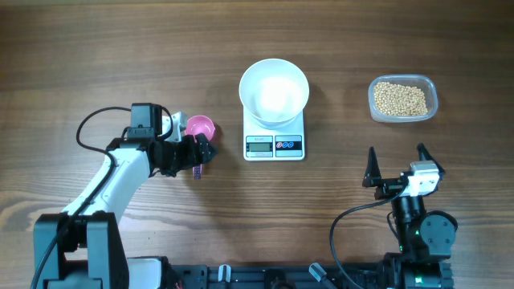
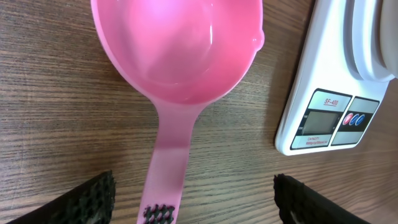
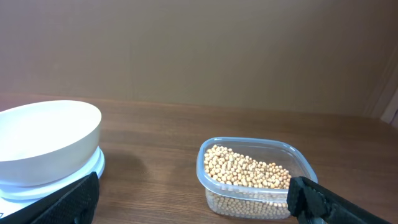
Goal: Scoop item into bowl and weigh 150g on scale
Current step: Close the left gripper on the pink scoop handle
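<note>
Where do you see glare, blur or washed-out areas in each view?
Overhead: the round white bowl looks washed out atop the small white digital scale. Left wrist: soft highlights gleam inside the pink plastic scoop; the black jaws look blurred. Right wrist: the beige beans in the clear plastic tub are sharp, the near jaws soft.

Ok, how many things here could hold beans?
3. The white bowl sits on the scale; the clear tub, holding beans, is to its right; the pink scoop lies to its left. None look hidden.
</note>
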`<state>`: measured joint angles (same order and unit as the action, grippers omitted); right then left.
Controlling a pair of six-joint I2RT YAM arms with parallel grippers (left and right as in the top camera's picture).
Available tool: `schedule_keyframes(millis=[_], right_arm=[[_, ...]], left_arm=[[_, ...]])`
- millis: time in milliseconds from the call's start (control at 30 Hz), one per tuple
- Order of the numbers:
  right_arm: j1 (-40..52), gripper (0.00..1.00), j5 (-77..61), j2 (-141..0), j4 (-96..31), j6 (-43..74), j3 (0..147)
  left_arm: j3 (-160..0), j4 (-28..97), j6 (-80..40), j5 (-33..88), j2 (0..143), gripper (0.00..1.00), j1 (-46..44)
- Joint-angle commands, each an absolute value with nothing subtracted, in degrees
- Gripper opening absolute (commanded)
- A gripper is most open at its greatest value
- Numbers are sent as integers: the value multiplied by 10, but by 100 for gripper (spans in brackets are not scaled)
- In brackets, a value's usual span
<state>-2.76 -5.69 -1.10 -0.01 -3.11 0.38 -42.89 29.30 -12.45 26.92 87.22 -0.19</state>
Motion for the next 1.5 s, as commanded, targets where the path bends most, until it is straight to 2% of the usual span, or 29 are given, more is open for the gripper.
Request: schedule_keyframes(millis=[0,167,900,1133,1467], right_arm=[[-24,100,-49,-11,1,-30,3],[-24,100,-49,-11,1,-30,3],[-24,100,-49,-11,1,-30,3],[-24,100,-49,-11,1,-30,3],[-24,100,-49,-11,1,-30,3]], left_arm=[[-423,291,-113,276,874,83,2],[-423,291,-113,271,875,81,2],[-422,282,-113,258,875,82,2],[-422,278,-146,199,875,83,2],[-422,277,-145,199,875,82,-11]])
